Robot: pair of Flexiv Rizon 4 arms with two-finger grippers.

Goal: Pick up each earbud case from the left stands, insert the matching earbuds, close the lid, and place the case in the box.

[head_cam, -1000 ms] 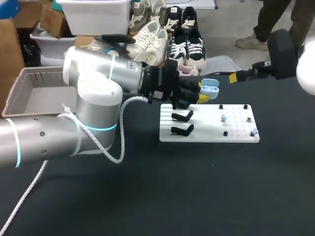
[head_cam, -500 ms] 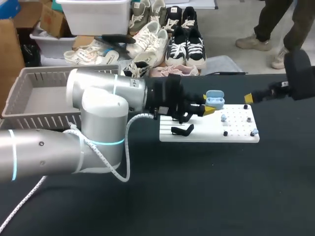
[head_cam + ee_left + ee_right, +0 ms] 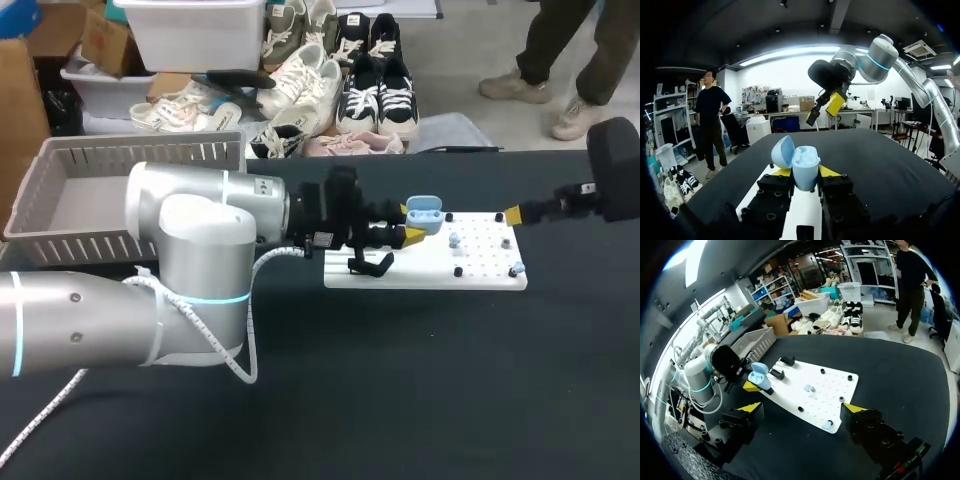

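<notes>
Two tools: the left tool [image 3: 805, 172] clamps the blue earbud case [image 3: 806, 160], lid up; the right tool [image 3: 803, 408] gapes wide.

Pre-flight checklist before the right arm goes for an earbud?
1. Left gripper shut on earbud case: ok.
2. Lid open: ok.
3. Right gripper open, nothing between its fingers: ok.
4. Two light-blue earbuds on the white board: ok.
5. Which way the earbuds lie for a clean pinch: cannot tell.
</notes>
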